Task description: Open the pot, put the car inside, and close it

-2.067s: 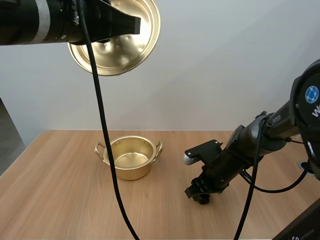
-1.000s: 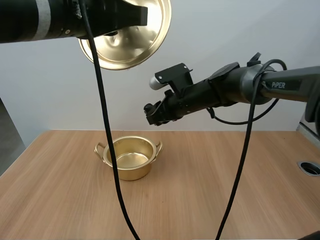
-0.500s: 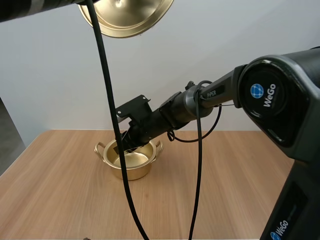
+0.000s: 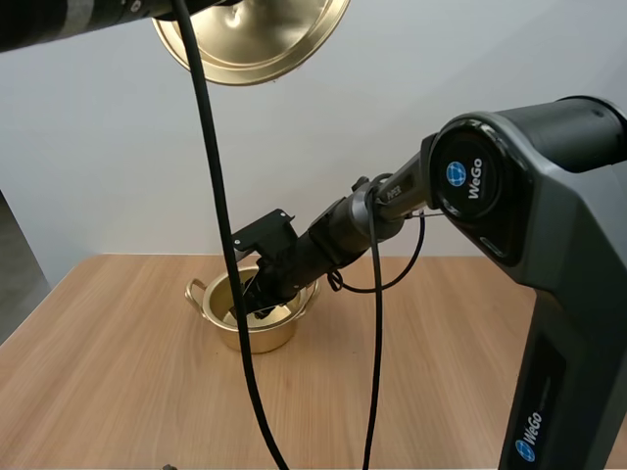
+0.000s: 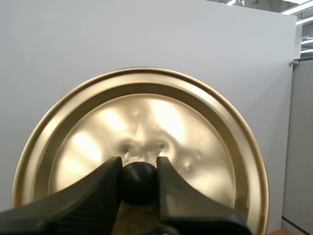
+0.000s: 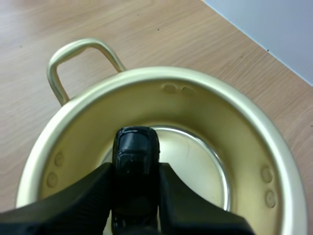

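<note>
The coming move turns on how the car (image 6: 136, 161) sits against the pot (image 6: 195, 78). The right jaws hold the small black car pinched by its flanks, its long axis running along the fingers (image 6: 80, 196) with one end pointing away from them, towards the pot's floor. It hangs inside the ring of the rim, roughly central and clear of the walls. Whether it touches the bottom yet I cannot tell. Judged from this, release needs only a parting of the jaws and perhaps a little more descent, with no sideways correction. In the high view the right arm (image 4: 343, 230) slants down from the right to the pot (image 4: 250, 338), which stands on the counter (image 4: 118, 392), so this arm is much the nearer of the two. Two loop handles show on the pot's sides. The left jaws are closed narrowly on the black knob (image 5: 139, 181) of the lid (image 5: 195, 127), whose brass top faces the wrist camera. That lid (image 4: 265, 39) is held high above the pot and somewhat behind it, well apart, so closing will call for a long descent. The readable writing is "WeGo" beside a blue globe badge (image 4: 468, 179) on the right arm's large joint; smaller lettering along the forearm is too fine to be sure of.
</note>
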Controlling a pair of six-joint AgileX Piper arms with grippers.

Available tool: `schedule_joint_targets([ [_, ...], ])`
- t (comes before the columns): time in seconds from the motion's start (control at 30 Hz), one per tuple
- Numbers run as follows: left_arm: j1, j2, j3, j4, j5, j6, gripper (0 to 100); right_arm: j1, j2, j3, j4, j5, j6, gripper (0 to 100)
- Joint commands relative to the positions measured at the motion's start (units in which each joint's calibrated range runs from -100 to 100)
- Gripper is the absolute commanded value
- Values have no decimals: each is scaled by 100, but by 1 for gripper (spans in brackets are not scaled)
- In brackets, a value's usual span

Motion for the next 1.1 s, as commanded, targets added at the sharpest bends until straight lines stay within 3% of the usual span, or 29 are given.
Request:
schedule_joint_targets([
  [0.0, -1, -1, -5, -4, 7, -8, 0, -3, 2, 0, 68, -42, -4, 69],
  [0.07, -1, -1, -5, -4, 7, -8, 0, -3, 2, 0, 145, -42, -4, 69],
  [0.13, -1, -1, -5, -4, 8, 1, 0, -3, -23, 0, 145, -42, 6, 59],
  [0.3, -1, -1, -5, 12, 48, 12, 0, -3, -238, 0, 145, -79, 37, 0],
  [0.53, -1, -1, -5, 122, 1, 253, 0, -286, -1231, 171, 43, -742, 267, 0],
  [0.7, -1, 12, 8, 656, -408, 361, 0, -889, -2276, 388, 61, -764, 489, 0],
  [0.87, -1, 250, 21, 1265, 466, 602, 0, -1586, -3341, 669, 61, -764, 691, 0],
  [1.07, -1, 795, 785, 941, 840, 1271, 0, -2216, -4855, 1195, 61, -651, 703, 0],
])
